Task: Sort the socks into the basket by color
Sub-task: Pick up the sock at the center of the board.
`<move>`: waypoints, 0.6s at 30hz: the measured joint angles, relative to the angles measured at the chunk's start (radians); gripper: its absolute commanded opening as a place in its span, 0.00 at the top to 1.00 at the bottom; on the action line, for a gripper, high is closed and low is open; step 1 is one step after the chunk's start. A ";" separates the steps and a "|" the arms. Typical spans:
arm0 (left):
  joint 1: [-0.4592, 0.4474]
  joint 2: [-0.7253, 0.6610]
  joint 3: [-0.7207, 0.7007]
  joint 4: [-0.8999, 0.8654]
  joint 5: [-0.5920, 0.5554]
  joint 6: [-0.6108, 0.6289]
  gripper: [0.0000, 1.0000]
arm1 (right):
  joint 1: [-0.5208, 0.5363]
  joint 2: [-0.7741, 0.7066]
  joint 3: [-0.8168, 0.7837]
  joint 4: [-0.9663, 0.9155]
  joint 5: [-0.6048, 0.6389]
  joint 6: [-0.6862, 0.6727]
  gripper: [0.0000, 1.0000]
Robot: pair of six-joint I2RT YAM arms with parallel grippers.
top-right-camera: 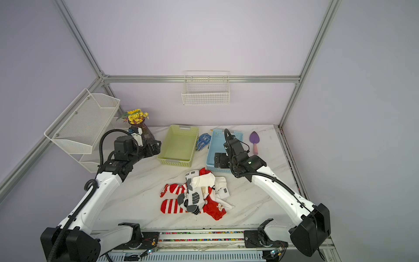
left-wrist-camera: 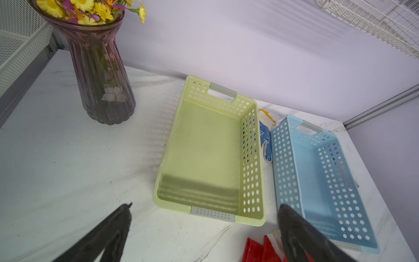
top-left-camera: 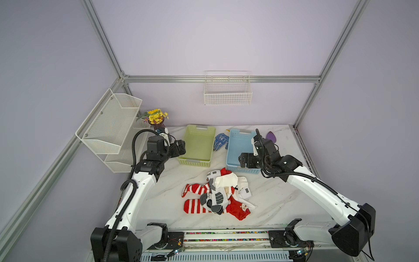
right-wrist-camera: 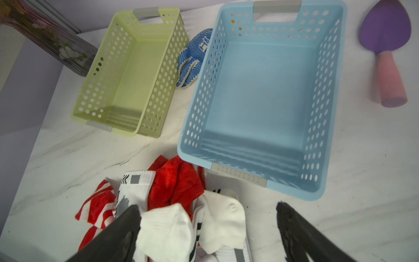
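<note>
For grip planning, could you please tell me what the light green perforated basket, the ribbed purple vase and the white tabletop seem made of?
Light green perforated basket: moulded plastic, matte-smooth, with punched round holes. Ribbed purple vase: probably tinted glass, glossy; stems show through it. White tabletop: marble-look with grey veins, smooth; real stone or laminate cannot be told.

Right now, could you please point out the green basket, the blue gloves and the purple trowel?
green basket [top-left-camera: 199, 163]: in a top view, near wall.
blue gloves [top-left-camera: 221, 140]: in a top view, dotted palm.
purple trowel [top-right-camera: 254, 137]: in a top view, blade.
</note>
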 measured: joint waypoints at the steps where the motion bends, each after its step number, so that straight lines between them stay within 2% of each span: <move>1: -0.001 0.003 0.002 -0.007 -0.001 0.004 0.00 | 0.026 0.009 0.022 -0.021 0.003 0.012 0.18; 5: -0.004 0.027 0.005 -0.019 -0.002 0.024 0.00 | 0.159 0.062 0.100 -0.071 0.028 0.060 0.36; 7: -0.006 0.042 0.005 -0.027 -0.002 0.033 0.00 | 0.235 0.096 0.122 -0.088 0.039 0.089 0.42; 12: -0.006 0.055 0.005 -0.033 -0.002 0.046 0.00 | 0.367 0.220 0.147 -0.121 0.061 0.143 0.44; 18: -0.006 0.051 0.005 -0.028 0.022 0.074 0.00 | 0.425 0.370 0.181 -0.149 0.071 0.180 0.45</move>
